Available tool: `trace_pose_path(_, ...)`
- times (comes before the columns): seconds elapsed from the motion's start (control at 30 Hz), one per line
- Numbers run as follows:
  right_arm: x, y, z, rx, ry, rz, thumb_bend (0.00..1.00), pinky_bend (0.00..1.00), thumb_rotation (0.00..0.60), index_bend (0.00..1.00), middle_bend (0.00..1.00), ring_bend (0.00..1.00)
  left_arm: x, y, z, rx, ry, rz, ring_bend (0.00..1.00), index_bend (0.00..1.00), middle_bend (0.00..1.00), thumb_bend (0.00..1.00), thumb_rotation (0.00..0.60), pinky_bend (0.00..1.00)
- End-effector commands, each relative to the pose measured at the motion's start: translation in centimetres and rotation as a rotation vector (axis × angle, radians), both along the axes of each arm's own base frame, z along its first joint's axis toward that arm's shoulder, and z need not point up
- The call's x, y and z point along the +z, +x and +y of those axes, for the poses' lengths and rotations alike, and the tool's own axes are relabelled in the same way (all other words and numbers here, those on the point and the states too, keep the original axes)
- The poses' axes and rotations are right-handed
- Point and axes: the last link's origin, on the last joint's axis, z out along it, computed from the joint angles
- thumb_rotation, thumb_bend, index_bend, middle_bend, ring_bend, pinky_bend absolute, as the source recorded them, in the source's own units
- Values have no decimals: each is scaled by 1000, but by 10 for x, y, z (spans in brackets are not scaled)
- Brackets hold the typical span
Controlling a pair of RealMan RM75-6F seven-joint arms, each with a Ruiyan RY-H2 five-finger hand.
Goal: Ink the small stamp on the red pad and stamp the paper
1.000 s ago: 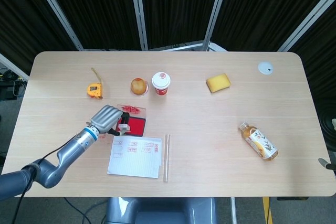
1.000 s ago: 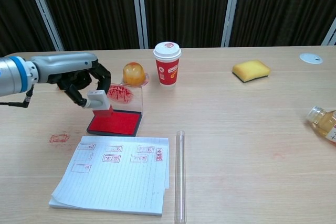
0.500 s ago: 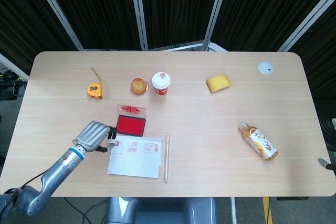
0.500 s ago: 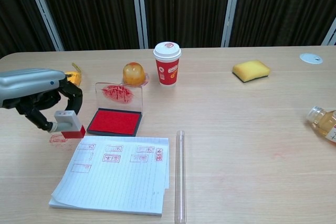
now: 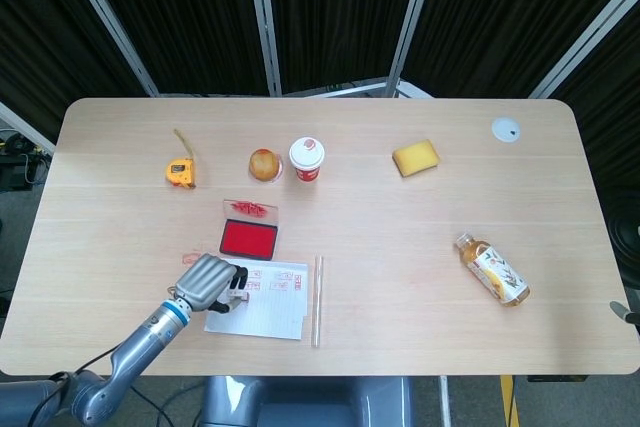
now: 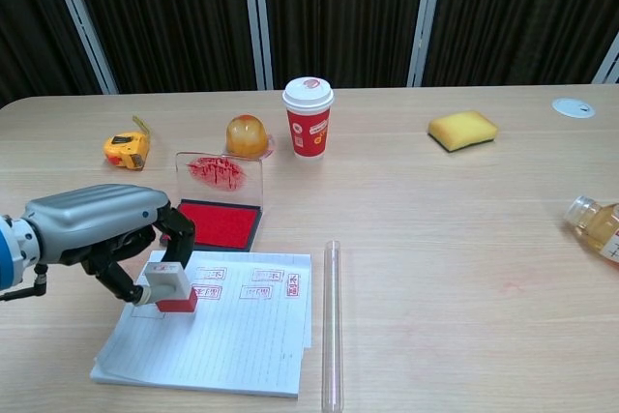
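Dark curtains are hanging behind a pale wooden table (image 5: pixel 400 247). The left hand (image 6: pixel 102 229) is gripping the small stamp (image 6: pixel 172 286), fingers clamped round its pale body, and its red base is resting on the near left part of the lined paper (image 6: pixel 222 336), which is already carrying several red marks. The red pad (image 6: pixel 215 222) is lying just beyond the paper with its clear lid standing up. A clear tube (image 6: pixel 332 326) is lying beside the paper's right edge. The right hand is showing only at the head view's right edge.
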Motion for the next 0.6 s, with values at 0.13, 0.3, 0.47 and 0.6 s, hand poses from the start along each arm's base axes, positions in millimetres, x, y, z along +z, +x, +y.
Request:
trace_pose_path(0.13,1,-1,0,-1,-4,-4,0,0,600,0,0,0,-6,-1,-1,-49,37,31,814,599,556,394,600,875)
trace_pose_path(0.3,2,-1,0,-2,-4,-5,0,0,600,0,0,0,-11,0,2,-45,48,28,814,599,556,395,600,874)
trace_pose_path(0.47,3,-2,0,-5,-6,-6,0,0,600,0,0,0,-14,1,5,-42,46,28,813,599,556,396,600,874)
trace_pose_path(0.6,3,-3,-1,-7,-7,-5,0,0,600,0,0,0,-16,3,7,-49,49,29,814,598,557,396,600,875)
